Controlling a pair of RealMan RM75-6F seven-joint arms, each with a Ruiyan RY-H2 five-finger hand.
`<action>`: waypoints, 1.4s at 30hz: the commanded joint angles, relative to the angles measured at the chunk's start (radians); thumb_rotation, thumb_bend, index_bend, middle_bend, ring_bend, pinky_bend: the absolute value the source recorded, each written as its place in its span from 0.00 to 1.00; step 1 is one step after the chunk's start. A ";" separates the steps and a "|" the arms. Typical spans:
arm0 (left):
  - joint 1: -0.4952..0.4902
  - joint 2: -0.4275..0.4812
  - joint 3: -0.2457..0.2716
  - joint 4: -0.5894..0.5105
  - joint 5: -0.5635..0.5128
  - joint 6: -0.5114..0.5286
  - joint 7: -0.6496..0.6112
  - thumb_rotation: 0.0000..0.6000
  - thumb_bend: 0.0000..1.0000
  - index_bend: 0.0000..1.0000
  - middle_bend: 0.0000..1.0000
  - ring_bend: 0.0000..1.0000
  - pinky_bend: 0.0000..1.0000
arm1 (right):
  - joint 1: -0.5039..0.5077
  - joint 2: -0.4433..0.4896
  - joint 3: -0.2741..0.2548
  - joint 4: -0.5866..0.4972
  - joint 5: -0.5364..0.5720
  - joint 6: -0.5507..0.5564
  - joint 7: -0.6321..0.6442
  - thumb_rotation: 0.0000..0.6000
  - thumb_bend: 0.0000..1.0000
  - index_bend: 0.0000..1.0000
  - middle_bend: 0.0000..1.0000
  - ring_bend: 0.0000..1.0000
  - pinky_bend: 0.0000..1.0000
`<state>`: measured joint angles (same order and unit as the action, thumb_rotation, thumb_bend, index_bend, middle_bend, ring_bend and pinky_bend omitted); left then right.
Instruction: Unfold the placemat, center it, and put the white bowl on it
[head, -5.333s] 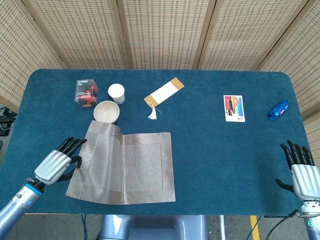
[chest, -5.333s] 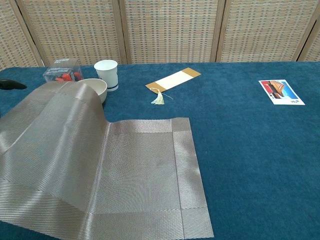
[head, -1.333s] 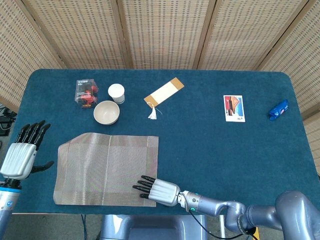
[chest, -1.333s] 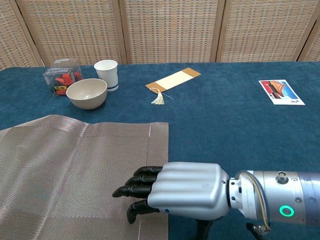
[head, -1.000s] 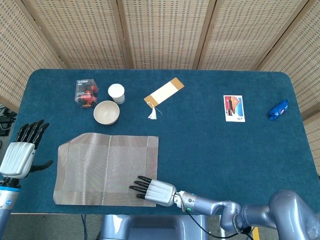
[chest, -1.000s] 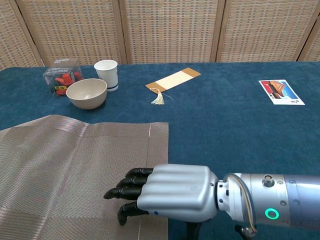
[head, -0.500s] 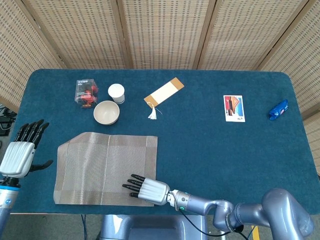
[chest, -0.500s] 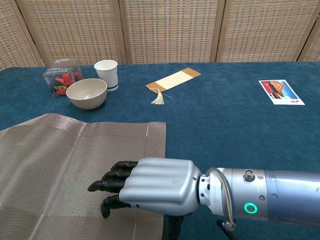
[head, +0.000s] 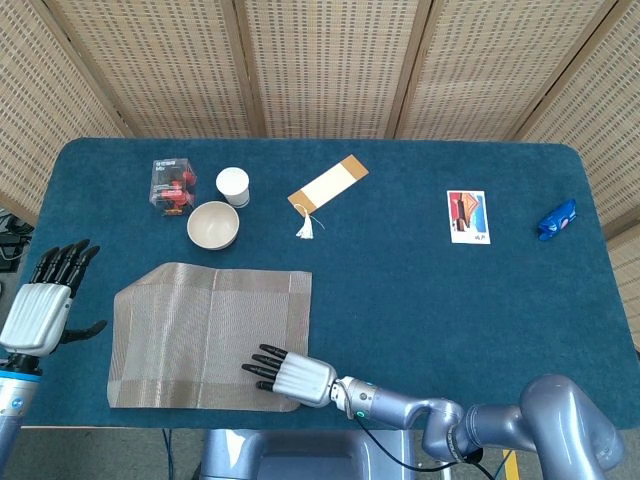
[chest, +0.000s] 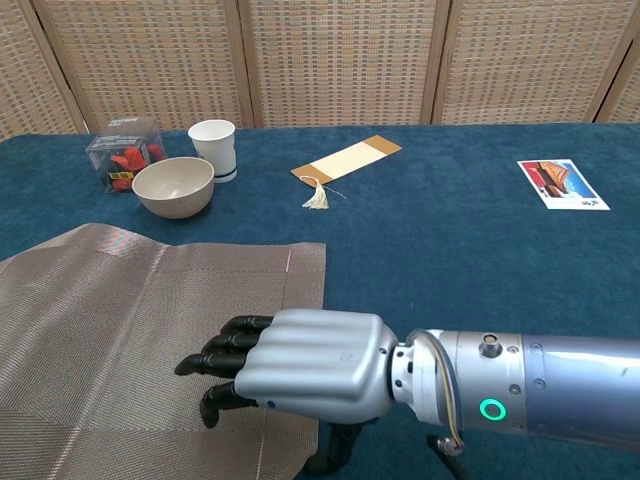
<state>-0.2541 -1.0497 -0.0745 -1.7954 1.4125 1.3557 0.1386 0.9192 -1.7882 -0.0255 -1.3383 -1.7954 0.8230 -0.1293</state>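
Right hand (head: 287, 373) lying flat on unfolded placemat (head: 190, 320), fingers spread, gripping nothing. Left hand (head: 42, 305) hovering wide, empty. White bowl (head: 213, 225) sitting beyond placemat.

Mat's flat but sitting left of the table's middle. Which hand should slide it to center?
Probably the right hand: it already rests on the placemat near its front right corner, so it can drag it rightward. The left hand hangs open over the table's left end, touching nothing.
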 joint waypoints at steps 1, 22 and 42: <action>0.000 0.001 0.000 -0.001 0.001 -0.001 -0.002 1.00 0.00 0.00 0.00 0.00 0.00 | 0.005 0.012 -0.013 -0.007 -0.001 -0.008 -0.005 1.00 0.44 0.29 0.03 0.00 0.00; 0.001 0.005 0.000 -0.002 0.009 -0.006 -0.010 1.00 0.00 0.00 0.00 0.00 0.00 | 0.001 0.025 -0.066 -0.025 0.015 0.000 0.003 1.00 0.67 0.50 0.07 0.00 0.00; 0.000 0.007 0.000 -0.001 0.012 -0.015 -0.019 1.00 0.00 0.00 0.00 0.00 0.00 | -0.011 0.023 -0.086 0.010 -0.005 0.064 0.032 1.00 0.72 0.70 0.10 0.00 0.00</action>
<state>-0.2538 -1.0427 -0.0743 -1.7963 1.4249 1.3415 0.1194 0.9093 -1.7682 -0.1097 -1.3282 -1.7988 0.8837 -0.0978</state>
